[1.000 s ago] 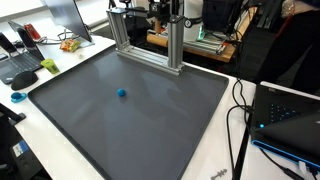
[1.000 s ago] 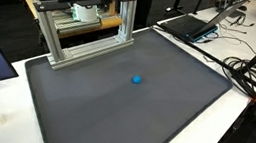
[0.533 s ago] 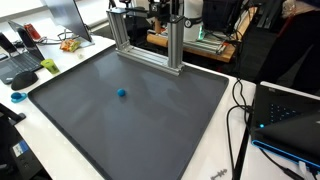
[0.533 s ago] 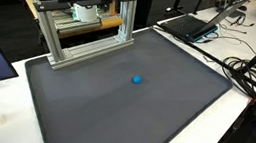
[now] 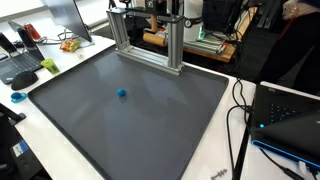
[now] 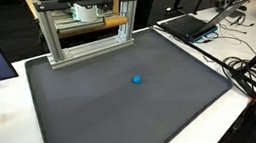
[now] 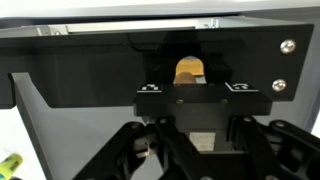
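In the wrist view my gripper (image 7: 190, 118) comes up from the bottom, its black fingers (image 7: 160, 128) drawn in on a black block (image 7: 190, 98) with two small square tags and a tan piece (image 7: 188, 70) above it. In both exterior views a tan wooden bar (image 5: 150, 38) (image 6: 100, 20) lies level inside the top of the aluminium frame (image 5: 176, 50) (image 6: 125, 21); the gripper itself is partly in sight at the top of the frame. A small blue ball (image 5: 122, 93) (image 6: 136, 80) rests on the dark mat, well away from the gripper.
The dark mat (image 5: 150, 120) covers a white table. Laptops (image 5: 290, 120) (image 6: 190, 25) and black cables (image 6: 253, 79) lie at one side. A monitor (image 5: 70, 15), a green object (image 5: 50, 66) and clutter sit at another edge.
The wooden bar has come into sight across the top of the aluminium frame in both exterior views. The blue ball has not moved.
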Controlling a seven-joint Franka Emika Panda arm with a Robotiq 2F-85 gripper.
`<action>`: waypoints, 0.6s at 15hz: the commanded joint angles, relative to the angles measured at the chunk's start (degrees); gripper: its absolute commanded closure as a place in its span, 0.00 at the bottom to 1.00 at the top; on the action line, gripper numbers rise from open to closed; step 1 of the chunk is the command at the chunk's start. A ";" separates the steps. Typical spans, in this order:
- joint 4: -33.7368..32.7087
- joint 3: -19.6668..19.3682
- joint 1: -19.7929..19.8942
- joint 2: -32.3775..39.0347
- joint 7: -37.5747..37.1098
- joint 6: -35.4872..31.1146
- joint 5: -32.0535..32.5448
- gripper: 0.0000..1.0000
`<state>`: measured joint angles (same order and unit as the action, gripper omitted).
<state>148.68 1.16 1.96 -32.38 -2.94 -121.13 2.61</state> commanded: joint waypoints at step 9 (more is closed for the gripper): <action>-16.35 0.88 -0.23 15.44 -3.58 -5.05 -0.41 0.78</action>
<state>138.94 1.43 1.82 -22.96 -4.26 -125.12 1.93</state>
